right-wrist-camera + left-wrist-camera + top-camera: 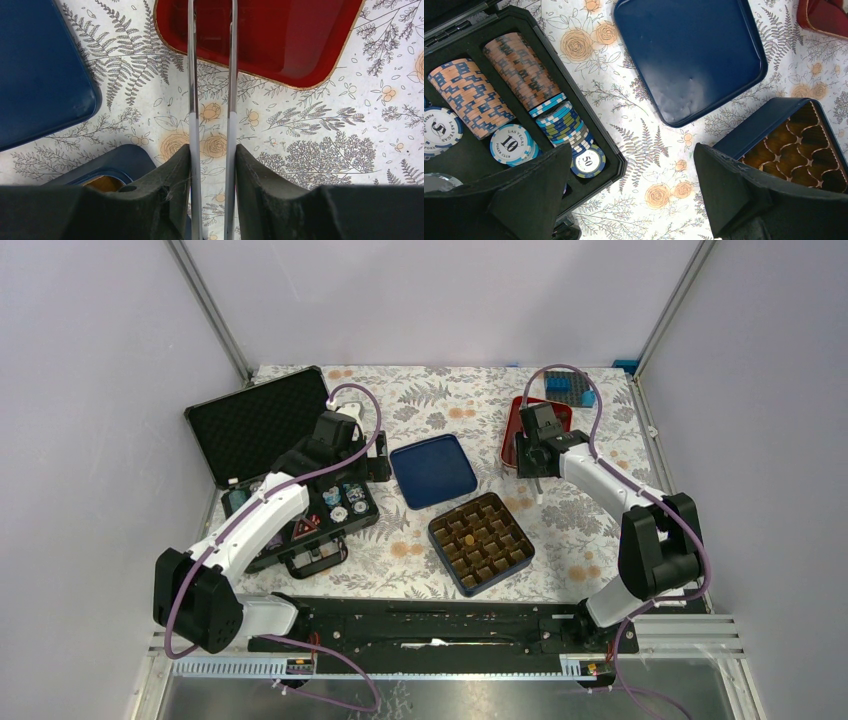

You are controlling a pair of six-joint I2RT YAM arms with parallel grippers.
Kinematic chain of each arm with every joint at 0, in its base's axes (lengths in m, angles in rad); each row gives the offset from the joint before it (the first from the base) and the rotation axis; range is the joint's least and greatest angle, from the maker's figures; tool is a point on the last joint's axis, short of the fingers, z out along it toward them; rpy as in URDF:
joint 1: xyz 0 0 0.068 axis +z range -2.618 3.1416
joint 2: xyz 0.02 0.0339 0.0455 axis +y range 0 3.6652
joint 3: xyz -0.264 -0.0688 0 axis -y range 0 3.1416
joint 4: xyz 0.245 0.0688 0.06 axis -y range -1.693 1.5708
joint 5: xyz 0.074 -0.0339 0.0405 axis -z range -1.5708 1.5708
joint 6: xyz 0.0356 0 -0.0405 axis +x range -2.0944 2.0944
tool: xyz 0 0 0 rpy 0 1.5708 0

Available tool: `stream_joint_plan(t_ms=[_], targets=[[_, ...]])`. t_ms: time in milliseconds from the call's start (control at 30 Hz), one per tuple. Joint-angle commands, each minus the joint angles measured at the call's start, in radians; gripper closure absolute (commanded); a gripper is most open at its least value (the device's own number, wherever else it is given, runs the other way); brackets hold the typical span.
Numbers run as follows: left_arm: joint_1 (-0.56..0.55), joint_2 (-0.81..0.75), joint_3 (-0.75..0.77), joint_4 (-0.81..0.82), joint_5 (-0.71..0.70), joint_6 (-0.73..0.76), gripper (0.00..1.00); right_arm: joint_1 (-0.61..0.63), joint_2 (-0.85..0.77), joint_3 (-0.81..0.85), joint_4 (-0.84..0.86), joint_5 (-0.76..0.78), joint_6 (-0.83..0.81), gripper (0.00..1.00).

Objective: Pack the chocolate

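- We judge the step in hand to be the pick-up. The right gripper [212, 150] is clenched on a pair of tongs [191, 75] that reach over the red tray [300, 45].
- We can make out only one chocolate, in the box. The visible part of the tray is bare, so pieces probably lie past the frame's edge.
- The left gripper [631, 150] hangs spread wide and empty above the cloth [590, 530], between the chip case [262, 422] and the box [751, 137].
- Next, we think, the tongs must pinch one piece gently, lift it over the tray's rim and carry it to the grid [481, 543], whose cells look unfilled but for one.
- The lid [433, 470] lies just beside the box. Bare cloth between tray and box leaves room.
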Motion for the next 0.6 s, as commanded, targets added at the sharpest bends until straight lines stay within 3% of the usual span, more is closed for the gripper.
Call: stream_joint_plan(t_ms=[0,300,567], targets=[[0.003,-0.009,0.013,0.027,-0.01,0.012,0.01,-0.003,-0.004,0.047,0.03,0.014,-0.001,0.64],[0.003,-0.007,0.012,0.028,0.002,0.016,0.01,-0.003,-0.046,0.053,0.003,0.004,0.019,0.8],[0.003,-0.031,-0.004,0.03,-0.01,0.026,0.01,-0.002,-0.147,0.045,-0.054,0.004,0.04,0.84]])
